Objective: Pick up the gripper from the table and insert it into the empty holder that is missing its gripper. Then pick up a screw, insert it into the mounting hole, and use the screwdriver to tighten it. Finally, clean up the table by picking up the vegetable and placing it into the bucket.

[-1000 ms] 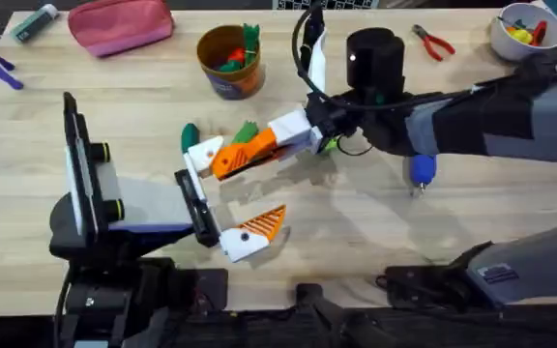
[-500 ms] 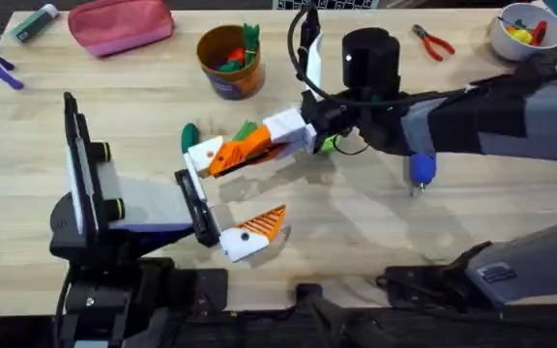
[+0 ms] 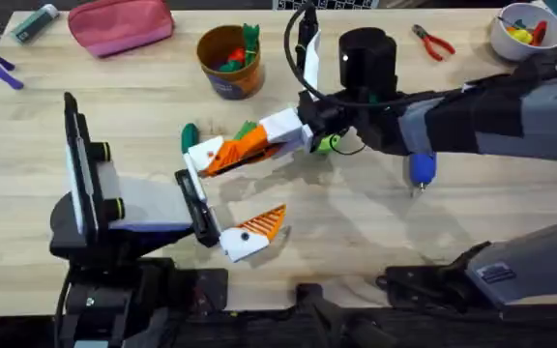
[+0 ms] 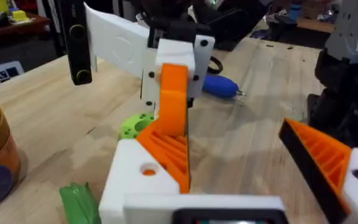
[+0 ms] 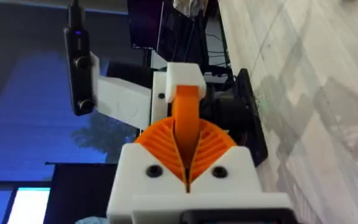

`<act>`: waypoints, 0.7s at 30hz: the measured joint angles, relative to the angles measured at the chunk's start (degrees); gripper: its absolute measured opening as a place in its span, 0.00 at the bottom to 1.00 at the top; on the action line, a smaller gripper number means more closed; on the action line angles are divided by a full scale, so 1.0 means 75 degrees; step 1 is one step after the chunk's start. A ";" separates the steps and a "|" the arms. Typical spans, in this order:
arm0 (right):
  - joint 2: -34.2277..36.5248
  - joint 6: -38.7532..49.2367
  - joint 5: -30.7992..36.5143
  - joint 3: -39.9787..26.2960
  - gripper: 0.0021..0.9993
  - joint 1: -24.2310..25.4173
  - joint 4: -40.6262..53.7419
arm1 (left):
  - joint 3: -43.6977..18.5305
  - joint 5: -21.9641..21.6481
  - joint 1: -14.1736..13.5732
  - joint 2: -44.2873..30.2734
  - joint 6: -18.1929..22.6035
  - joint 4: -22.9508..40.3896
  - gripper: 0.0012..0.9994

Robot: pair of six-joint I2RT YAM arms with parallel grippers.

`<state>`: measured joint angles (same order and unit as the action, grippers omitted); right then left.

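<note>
Only the bucket [image 3: 228, 60] shows a blue label, unreadable.

Orange gripper [image 3: 243, 150] against white holder [image 3: 204, 155]

Screwdriver [image 3: 421, 170] right of holder [image 3: 202, 153]

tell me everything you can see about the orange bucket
The bucket is a round orange-brown cup, plastic by its look, with a dark blue label band on its wall. It stands upright on the wooden table near the far edge, right of the pink pouch. Green and red pieces stick up out of it. No pincer touches it.
</note>
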<state>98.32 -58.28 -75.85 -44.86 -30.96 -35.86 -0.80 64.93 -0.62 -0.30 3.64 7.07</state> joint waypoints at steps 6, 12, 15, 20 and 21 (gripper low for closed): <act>0.0000 -0.0009 0.0162 -0.0020 0.01 -0.0049 -0.0015 | 0.0000 -0.0013 0.0003 -0.0001 -0.0025 0.0000 0.99; 0.0000 -0.0061 0.0199 -0.0029 0.01 -0.0052 -0.0017 | 0.0000 -0.0026 0.0003 -0.0002 -0.0032 0.0000 0.99; 0.0000 -0.0077 0.0222 -0.0029 0.01 -0.0070 -0.0020 | 0.0000 -0.0034 0.0003 -0.0003 -0.0038 0.0000 0.99; 0.0000 -0.0118 0.0455 -0.0055 0.01 -0.0216 -0.0033 | 0.0000 -0.0012 0.0003 -0.0001 -0.0082 0.0003 0.99; 0.0000 -0.0119 0.0474 -0.0055 0.01 -0.0216 -0.0032 | 0.0000 -0.0012 0.0003 -0.0002 -0.0089 0.0003 0.99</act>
<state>98.32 -59.18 -72.30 -45.28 -32.58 -36.10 -0.80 64.84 -0.60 -0.31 2.97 7.09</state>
